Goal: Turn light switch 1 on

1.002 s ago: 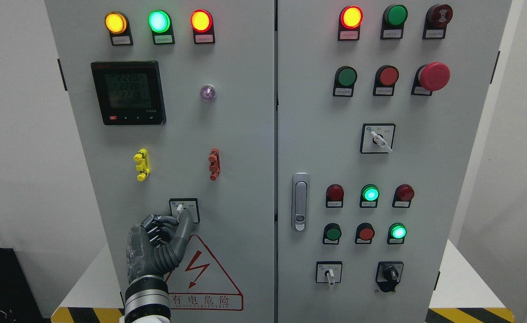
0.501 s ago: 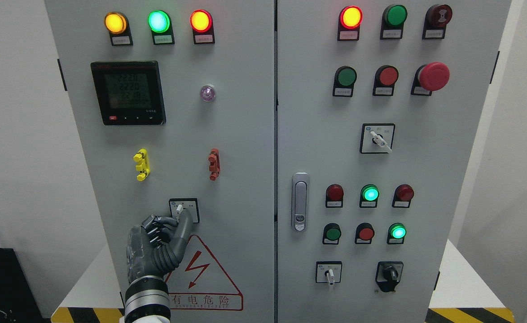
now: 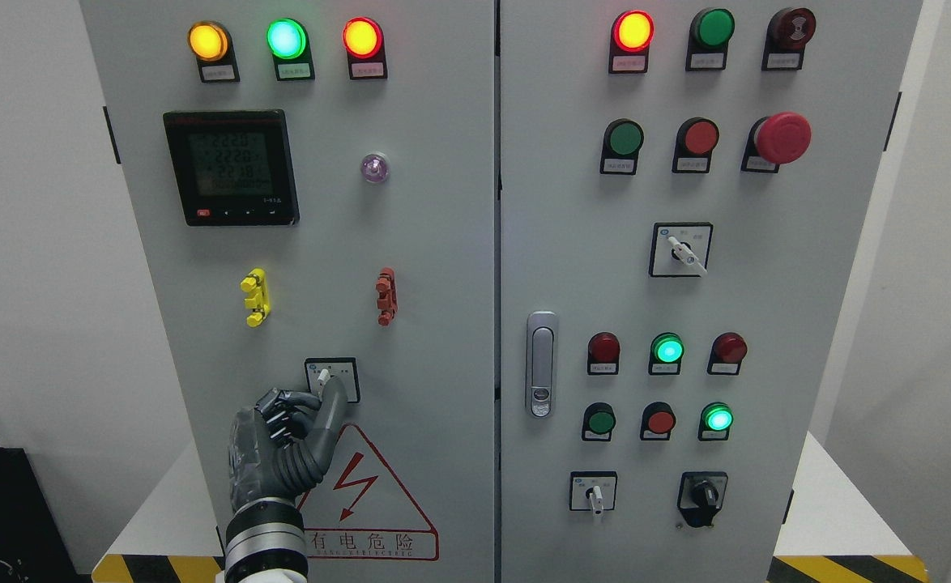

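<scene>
The light switch [image 3: 323,376] is a small rotary selector in a black-framed plate on the left cabinet door [image 3: 427,243], low down, above the red warning triangle. Its white lever points up and slightly left. My left hand [image 3: 326,394] comes up from the bottom edge and rests at the switch. The thumb [image 3: 334,398] lies against the knob's lower right and the index fingertip comes in from the left, while the other fingers are curled. The knob's body is hidden behind the thumb. The right arm is out of view.
On the left door are three lit lamps, a digital meter [image 3: 231,168], a yellow clip [image 3: 254,297] and a red clip [image 3: 386,296]. The right door carries a handle [image 3: 541,363], push buttons, a red emergency button [image 3: 782,138] and other selectors.
</scene>
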{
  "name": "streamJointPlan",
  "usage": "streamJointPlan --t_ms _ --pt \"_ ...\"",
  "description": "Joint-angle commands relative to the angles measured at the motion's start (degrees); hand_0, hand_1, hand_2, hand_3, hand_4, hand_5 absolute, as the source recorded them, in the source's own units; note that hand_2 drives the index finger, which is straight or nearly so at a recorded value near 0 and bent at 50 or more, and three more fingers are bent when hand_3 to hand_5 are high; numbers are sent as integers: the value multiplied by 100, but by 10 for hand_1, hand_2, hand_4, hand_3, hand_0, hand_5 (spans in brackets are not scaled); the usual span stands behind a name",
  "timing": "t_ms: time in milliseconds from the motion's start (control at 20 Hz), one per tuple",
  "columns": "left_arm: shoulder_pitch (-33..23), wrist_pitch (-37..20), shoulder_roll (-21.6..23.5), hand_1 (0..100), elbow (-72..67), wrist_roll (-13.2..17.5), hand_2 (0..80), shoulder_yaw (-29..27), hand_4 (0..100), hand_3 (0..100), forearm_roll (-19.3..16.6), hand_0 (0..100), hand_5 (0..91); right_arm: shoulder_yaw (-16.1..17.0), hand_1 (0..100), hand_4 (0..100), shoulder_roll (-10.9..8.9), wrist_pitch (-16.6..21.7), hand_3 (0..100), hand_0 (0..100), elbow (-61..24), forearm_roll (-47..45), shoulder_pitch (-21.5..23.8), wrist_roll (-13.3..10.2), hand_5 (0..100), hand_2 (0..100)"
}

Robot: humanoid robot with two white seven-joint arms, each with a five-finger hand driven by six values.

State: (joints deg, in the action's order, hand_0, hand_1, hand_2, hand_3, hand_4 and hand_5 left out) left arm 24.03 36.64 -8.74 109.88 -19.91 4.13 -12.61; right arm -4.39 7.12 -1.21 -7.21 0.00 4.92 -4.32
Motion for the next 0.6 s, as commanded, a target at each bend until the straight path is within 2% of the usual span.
streamJointPlan --t_ms 0,551 --pt "5 -8 -5 568 -2 -4 637 18 921 960 5 626 835 0 0 0 0 -2 0 0 0 -141 0 1 0 0" --pt "5 -8 -5 564 -2 5 645 27 926 967 22 747 842 0 0 0 0 -2 0 0 0 -141 0 1 0 0"
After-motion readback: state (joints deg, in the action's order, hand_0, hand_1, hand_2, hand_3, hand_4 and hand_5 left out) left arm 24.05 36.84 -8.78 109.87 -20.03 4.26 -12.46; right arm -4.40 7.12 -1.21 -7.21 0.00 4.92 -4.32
